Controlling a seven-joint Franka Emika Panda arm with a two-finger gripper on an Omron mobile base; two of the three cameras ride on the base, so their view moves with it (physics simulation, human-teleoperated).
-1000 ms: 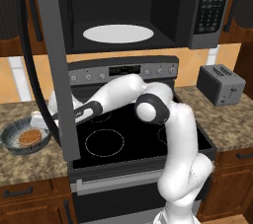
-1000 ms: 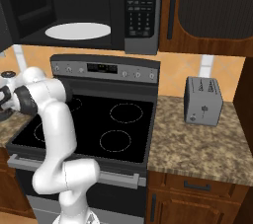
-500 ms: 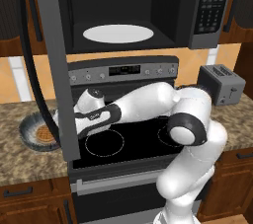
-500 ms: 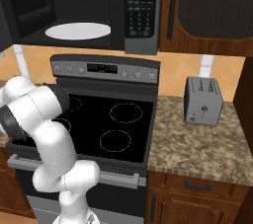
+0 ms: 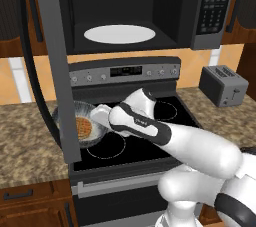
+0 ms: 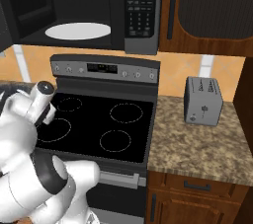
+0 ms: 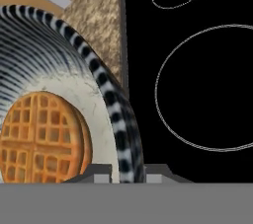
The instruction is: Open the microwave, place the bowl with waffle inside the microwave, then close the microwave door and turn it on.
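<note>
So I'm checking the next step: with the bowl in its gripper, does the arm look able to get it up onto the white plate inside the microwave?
Probably yes. The microwave door stands swung open, and the white plate lies bare. The gripper grips the bowl by its rim, with the waffle inside, low beside the door's lower edge, which it must skirt.

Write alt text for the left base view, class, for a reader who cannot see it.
A white robot arm holds a blue-grey bowl with a waffle in it above the left edge of a black stove, its gripper at the bowl's rim. Above, the microwave stands open, its door swung left, a white plate inside. A grey toaster sits on the right counter.
</note>
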